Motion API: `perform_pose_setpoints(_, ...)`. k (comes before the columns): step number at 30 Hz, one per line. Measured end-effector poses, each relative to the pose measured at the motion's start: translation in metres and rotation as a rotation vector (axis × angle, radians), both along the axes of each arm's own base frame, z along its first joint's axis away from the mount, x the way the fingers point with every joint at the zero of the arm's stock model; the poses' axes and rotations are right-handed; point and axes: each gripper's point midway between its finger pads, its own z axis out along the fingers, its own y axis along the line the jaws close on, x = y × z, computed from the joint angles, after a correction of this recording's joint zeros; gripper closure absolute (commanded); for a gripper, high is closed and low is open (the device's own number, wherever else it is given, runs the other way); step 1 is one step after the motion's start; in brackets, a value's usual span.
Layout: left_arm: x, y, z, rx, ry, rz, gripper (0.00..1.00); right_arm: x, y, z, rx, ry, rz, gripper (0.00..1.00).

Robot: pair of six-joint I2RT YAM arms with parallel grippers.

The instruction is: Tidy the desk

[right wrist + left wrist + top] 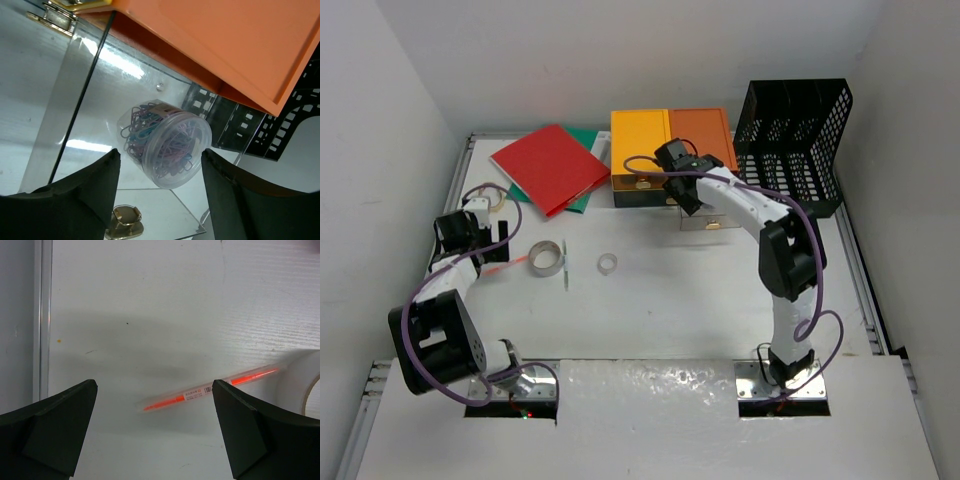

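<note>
The desk (670,310) is a white tabletop with grey side rails. My left gripper (154,385) hangs open over its left side, and an orange pen (200,391) lies flat just beyond the fingertips, untouched. In the top view that pen (510,266) lies beside the left gripper (488,232). My right gripper (688,200) is at the clear drawer (708,218) pulled out of the yellow-and-orange drawer box (670,140). A clear jar of coloured paper clips (165,145) lies on its side in that drawer, between and just past my open right gripper (161,152).
A red folder (550,168) lies on a green one at the back left. Tape rolls (547,258) (607,263) sit mid-desk, another (492,196) near the left rail. A black mesh rack (795,140) stands back right. A gold handle is on the drawer's front.
</note>
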Motion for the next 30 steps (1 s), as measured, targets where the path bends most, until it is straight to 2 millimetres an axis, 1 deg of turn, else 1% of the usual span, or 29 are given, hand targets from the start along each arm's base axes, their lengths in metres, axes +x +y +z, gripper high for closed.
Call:
perform_pose_setpoints(10, 0.0, 0.0, -0.002, -0.002, 0.006, 0.0, 0.01, -0.001, 0.009, 0.002, 0.033, 0.008, 0.017, 0.29)
perform_pose_setpoints(12, 0.0, 0.0, -0.002, -0.003, 0.008, 0.001, 0.01, -0.001, 0.012, 0.007, 0.051, 0.0, 0.025, 0.28)
perform_pose_setpoints(15, 0.0, 0.0, -0.003, -0.003, 0.009, 0.001, 0.01, 0.0, 0.017, 0.029, 0.104, -0.051, 0.035, 0.27)
perform_pose_setpoints(17, 0.0, 0.0, -0.003, -0.004, 0.01, 0.001, 0.01, -0.001, 0.02, 0.054, 0.179, -0.118, 0.036, 0.28)
perform_pose_setpoints(20, 0.0, 0.0, -0.003, -0.004, 0.012, 0.001, 0.01, -0.02, 0.016, 0.089, 0.35, -0.212, 0.036, 0.32)
perform_pose_setpoints(21, 0.0, 0.0, -0.004, -0.004, 0.012, 0.001, 0.01, -0.028, 0.011, 0.1, 0.418, -0.251, 0.029, 0.34)
perform_pose_setpoints(22, 0.0, 0.0, -0.004, -0.004, 0.013, 0.001, 0.01, -0.036, 0.004, 0.109, 0.469, -0.279, 0.018, 0.4)
perform_pose_setpoints(24, 0.0, 0.0, -0.004, -0.004, 0.013, 0.001, 0.01, -0.051, -0.01, 0.116, 0.542, -0.323, -0.011, 0.5)
perform_pose_setpoints(25, 0.0, 0.0, -0.004, -0.005, 0.013, 0.001, 0.01, -0.057, -0.017, 0.116, 0.562, -0.334, -0.029, 0.61)
perform_pose_setpoints(26, 0.0, 0.0, -0.004, -0.004, 0.013, 0.001, 0.01, -0.066, -0.022, 0.111, 0.588, -0.339, -0.045, 0.63)
perform_pose_setpoints(28, -0.001, 0.0, -0.004, -0.006, 0.015, 0.0, 0.01, -0.079, -0.021, 0.097, 0.643, -0.338, -0.061, 0.63)
perform_pose_setpoints(29, -0.001, 0.0, -0.004, -0.006, 0.016, 0.0, 0.01, -0.088, -0.02, 0.083, 0.665, -0.324, -0.068, 0.59)
perform_pose_setpoints(30, -0.001, 0.0, -0.004, -0.007, 0.017, 0.0, 0.01, -0.099, -0.02, 0.064, 0.671, -0.291, -0.081, 0.55)
